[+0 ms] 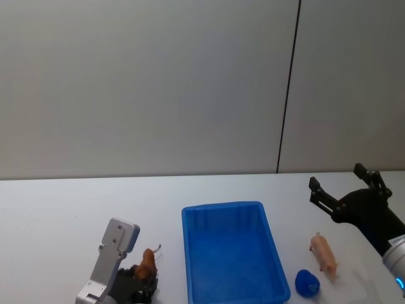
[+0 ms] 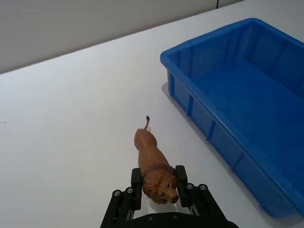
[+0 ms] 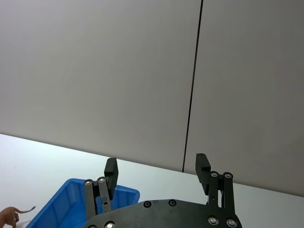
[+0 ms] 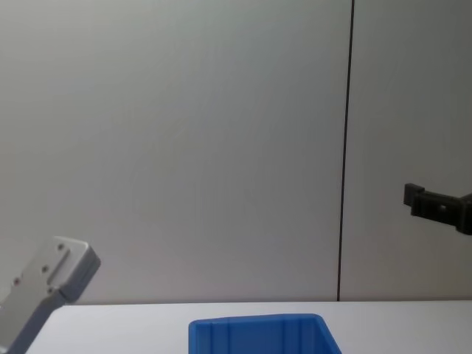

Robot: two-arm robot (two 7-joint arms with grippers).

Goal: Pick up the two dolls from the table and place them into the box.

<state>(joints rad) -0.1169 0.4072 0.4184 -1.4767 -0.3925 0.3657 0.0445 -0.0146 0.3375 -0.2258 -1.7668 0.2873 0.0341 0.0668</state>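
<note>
Across the white tabletop [image 1: 63, 209] the blue box [image 1: 231, 253] sat in the middle, empty and open-topped, so that either arm could reach it from its own side. Low at the box's left, the left tool [image 2: 159, 183] was narrowed onto the lion doll [image 2: 151, 156], its pads pressed against the mane on both sides. Gripping the head left the body and tail pointing away, free of the fingers. The doll appeared not yet lifted. To the right of the box, the right tool [image 3: 157, 166] hung raised with its jaws wide and empty, seemingly waiting its turn. Below it, the pig doll [image 1: 324, 252] lay on the tabletop, apart from the box, with a small blue object [image 1: 307, 282] just beside it.
</note>
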